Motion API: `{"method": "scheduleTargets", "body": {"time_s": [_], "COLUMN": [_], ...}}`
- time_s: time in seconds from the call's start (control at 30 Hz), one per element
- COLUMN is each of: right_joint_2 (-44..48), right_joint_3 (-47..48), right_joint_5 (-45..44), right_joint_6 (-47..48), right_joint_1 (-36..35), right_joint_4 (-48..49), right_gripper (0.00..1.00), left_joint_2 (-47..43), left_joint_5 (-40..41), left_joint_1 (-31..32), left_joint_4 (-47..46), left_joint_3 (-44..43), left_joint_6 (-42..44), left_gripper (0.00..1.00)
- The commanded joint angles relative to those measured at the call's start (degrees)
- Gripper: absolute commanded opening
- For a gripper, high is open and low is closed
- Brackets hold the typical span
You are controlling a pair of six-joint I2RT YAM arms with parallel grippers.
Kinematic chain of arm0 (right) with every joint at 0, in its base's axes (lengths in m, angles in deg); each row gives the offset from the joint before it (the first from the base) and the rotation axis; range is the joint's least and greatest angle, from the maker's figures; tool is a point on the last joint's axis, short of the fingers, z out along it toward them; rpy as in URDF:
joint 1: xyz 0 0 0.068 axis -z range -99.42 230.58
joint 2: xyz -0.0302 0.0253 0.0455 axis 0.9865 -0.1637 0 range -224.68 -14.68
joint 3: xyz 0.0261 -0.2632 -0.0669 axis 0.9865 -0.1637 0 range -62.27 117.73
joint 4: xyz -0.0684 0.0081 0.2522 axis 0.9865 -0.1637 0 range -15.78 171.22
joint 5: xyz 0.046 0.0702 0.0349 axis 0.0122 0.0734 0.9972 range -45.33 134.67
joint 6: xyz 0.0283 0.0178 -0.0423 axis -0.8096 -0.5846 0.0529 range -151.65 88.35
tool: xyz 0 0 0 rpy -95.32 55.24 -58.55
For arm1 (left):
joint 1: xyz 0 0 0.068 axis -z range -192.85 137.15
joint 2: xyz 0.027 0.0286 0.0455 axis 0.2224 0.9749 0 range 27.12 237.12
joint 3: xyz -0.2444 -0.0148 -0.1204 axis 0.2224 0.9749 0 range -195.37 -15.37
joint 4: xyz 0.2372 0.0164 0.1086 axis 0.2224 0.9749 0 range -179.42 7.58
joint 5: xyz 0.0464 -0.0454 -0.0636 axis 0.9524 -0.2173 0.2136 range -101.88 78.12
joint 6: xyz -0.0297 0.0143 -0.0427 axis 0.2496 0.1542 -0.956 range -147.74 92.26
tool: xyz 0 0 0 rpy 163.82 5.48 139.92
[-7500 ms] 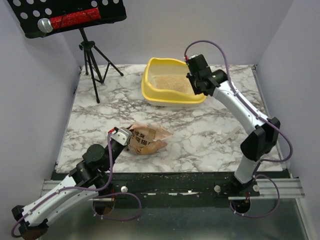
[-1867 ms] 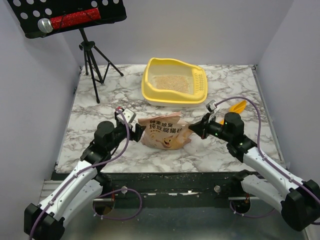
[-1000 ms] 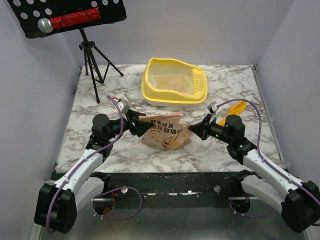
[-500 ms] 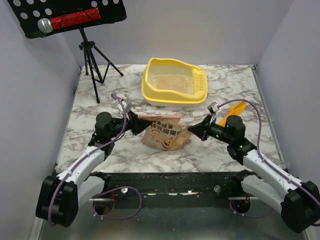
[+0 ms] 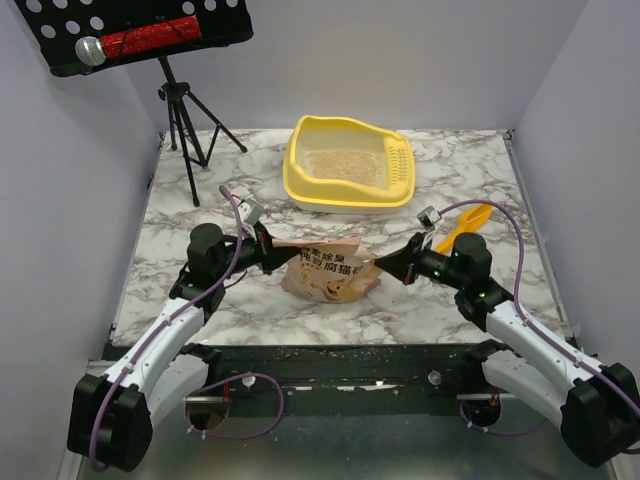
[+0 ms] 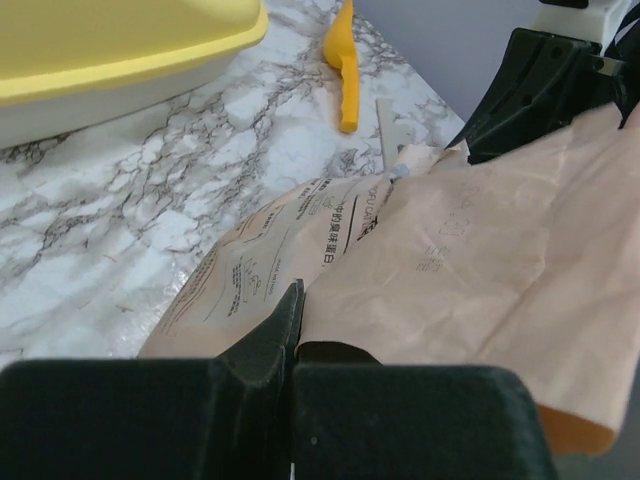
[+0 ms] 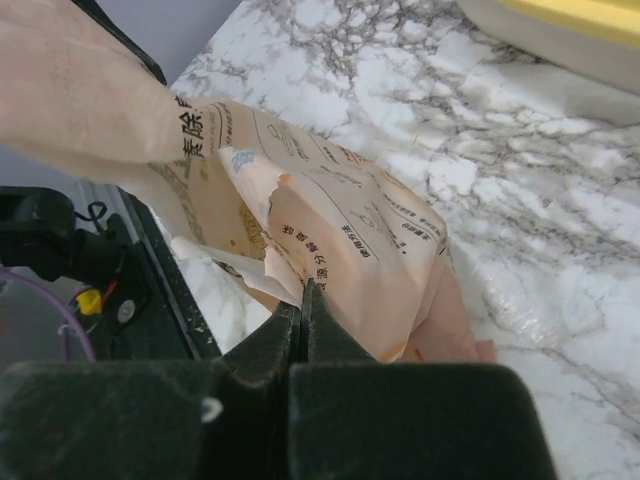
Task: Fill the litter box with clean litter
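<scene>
The yellow litter box stands at the back middle of the marble table, with pale beige clean litter inside; its rim shows in the left wrist view. The tan-pink litter bag lies near the front centre. My left gripper is shut on the bag's left edge. My right gripper is shut on the bag's right edge. The bag's mouth looks torn open near the right jaws, with litter showing inside.
A yellow-orange scoop lies right of the bag, also in the left wrist view. A black tripod stand stands at the back left. Grey walls close both sides.
Both arms came down to the bag from earlier positions and closed on its two ends. In the last second the bag shifted slightly, and the left arm lowered a little.
</scene>
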Motion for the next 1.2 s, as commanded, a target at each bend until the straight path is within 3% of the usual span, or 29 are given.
{"method": "scheduleTargets", "body": {"time_s": [0.0, 0.27, 0.43, 0.6, 0.7, 0.8, 0.93, 1.17], "right_joint_2": [0.25, -2.74, -2.48, -4.49, -3.19, -1.87, 1.03, -0.18], "right_joint_3": [1.09, -0.13, -0.75, -2.33, -5.57, -12.16, -16.74, -19.56], "right_joint_5": [5.65, 21.64, 28.32, 34.47, 35.54, 37.9, 36.6, 36.16], "right_joint_6": [-7.65, -17.67, -21.37, -26.02, -30.94, -41.82, -43.6, -44.76], "right_joint_1": [0.93, 3.39, 3.75, 3.75, 3.75, 3.75, 3.75, 3.75], "right_joint_4": [-6.37, -10.16, -11.74, -11.57, -8.86, 0.02, -3.39, -4.09], "right_gripper": [0.0, 0.0, 0.0, 0.0, 0.0, 0.0, 0.0, 0.0], "left_joint_2": [-4.85, -10.38, -14.16, -16.1, -18.21, -22.33, -28.49, -28.94], "left_joint_5": [7.41, 11.54, 12.34, 7.78, 4.87, 2.41, 0.3, -1.81], "left_joint_1": [-0.18, -0.36, -0.45, -0.54, -0.45, -0.54, -0.54, -0.54], "left_joint_4": [19.09, 32.46, 45.12, 54.53, 56.83, 56.48, 57.0, 58.85], "left_joint_3": [-5.85, -4.45, -5.15, -5.68, -3.67, 0.72, 5.38, 8.82], "left_joint_6": [-0.06, -14.38, -16.32, -16.33, -18.08, -22.81, -26.87, -27.4], "left_gripper": [0.0, 0.0, 0.0, 0.0, 0.0, 0.0, 0.0, 0.0]}}
